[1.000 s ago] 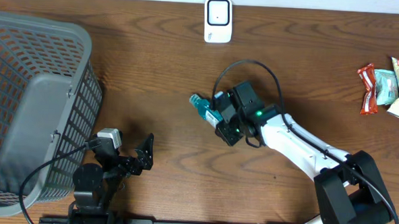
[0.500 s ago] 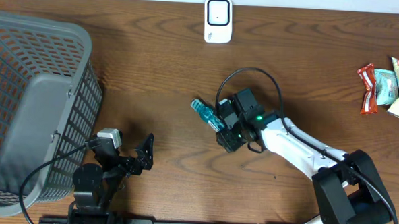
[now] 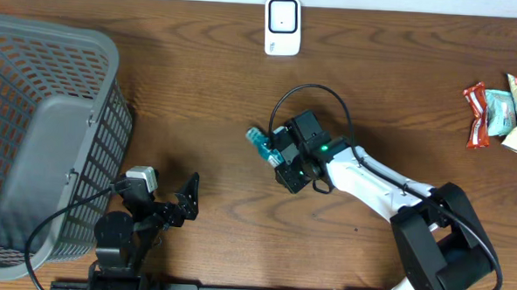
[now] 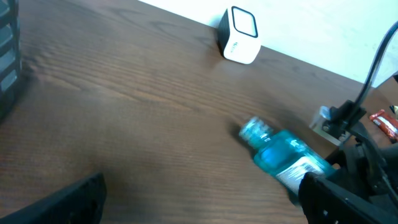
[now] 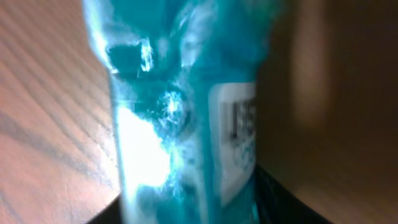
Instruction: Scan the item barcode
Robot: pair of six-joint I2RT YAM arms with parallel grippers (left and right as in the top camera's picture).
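We see the right gripper [image 3: 276,152] clamped on a small teal bottle [image 3: 261,142], below the white scanner [image 3: 283,26] near mid-table; the bottle's white label [image 5: 235,140] shows in the right wrist view. Left gripper [image 3: 189,197] sits wide apart and empty, down-left of the scanner, beside the grey basket [image 3: 40,135]. Snack packets [image 3: 505,112] lie far right of the scanner

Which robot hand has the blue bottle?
The right gripper has the blue bottle. The left gripper sits open near the basket, holding nothing.
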